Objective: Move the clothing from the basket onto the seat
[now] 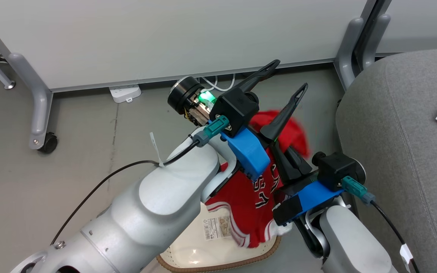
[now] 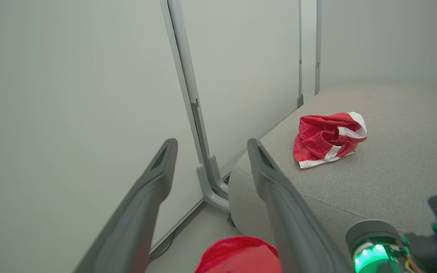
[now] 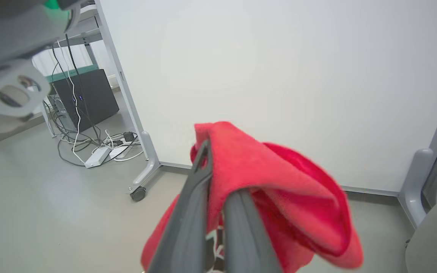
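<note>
A grey floor (image 1: 89, 144) runs under white partition panels (image 1: 165, 38) on castor legs, with the grey seat (image 1: 400, 132) at the robot's right and the basket (image 1: 218, 265) low in front. The right gripper (image 3: 218, 178) is pinched together on the red jersey (image 1: 252, 197), which hangs limp from its fingers down into the basket. The left gripper (image 1: 287, 77) stands wide apart and empty above it. Another red garment (image 2: 326, 138) lies crumpled on the seat. The jersey looks light, soft and floppy, so a bunched fold is probably the surest hold, and trailing hems may snag the rim.
</note>
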You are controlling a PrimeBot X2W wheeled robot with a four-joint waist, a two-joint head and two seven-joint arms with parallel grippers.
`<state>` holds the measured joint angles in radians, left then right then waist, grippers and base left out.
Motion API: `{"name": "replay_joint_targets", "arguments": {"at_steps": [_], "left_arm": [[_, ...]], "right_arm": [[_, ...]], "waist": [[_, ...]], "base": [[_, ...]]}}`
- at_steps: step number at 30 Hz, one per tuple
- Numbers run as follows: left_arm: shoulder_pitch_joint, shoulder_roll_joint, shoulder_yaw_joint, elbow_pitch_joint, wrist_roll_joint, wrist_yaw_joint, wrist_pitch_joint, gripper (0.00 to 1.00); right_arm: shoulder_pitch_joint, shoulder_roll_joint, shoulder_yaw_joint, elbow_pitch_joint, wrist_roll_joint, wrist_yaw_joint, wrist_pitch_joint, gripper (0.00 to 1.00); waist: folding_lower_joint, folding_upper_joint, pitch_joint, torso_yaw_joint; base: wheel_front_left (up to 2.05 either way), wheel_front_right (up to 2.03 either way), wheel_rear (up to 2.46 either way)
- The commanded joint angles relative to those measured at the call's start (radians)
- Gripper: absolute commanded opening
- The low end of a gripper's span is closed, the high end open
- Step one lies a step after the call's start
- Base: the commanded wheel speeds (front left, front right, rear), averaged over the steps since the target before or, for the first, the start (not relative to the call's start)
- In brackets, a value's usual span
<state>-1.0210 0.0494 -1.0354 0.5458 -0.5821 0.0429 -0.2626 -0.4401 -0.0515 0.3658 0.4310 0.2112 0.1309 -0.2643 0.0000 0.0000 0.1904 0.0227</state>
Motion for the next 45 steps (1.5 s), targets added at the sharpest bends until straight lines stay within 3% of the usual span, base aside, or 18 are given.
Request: {"name": "replay_joint_targets", "arguments": {"at_steps": [1,20,45], "left_arm": [[-0.002,0.002,0.006,0.002,0.002,0.007,-0.003,1.0],[-0.008,0.002,-0.018,0.009,0.002,0.004,-0.003,1.0],[-0.047,0.003,-0.125,0.035,-0.006,-0.004,-0.003,1.0]], "right_arm": [[-0.012,0.002,0.001,0.0,0.003,0.0,0.0,0.0],[-0.042,0.001,-0.112,-0.011,-0.022,0.0,0.0,0.0],[-0.033,-0.03,-0.39,-0.126,-0.075,0.0,0.0,0.0]], "waist": [[0.0,0.0,0.001,-0.001],[0.0,0.0,0.055,-0.065],[0.0,0.0,0.193,-0.294]], "base": [[0.0,0.0,0.0],[0.0,0.0,0.0],[0.0,0.0,0.0]]}}
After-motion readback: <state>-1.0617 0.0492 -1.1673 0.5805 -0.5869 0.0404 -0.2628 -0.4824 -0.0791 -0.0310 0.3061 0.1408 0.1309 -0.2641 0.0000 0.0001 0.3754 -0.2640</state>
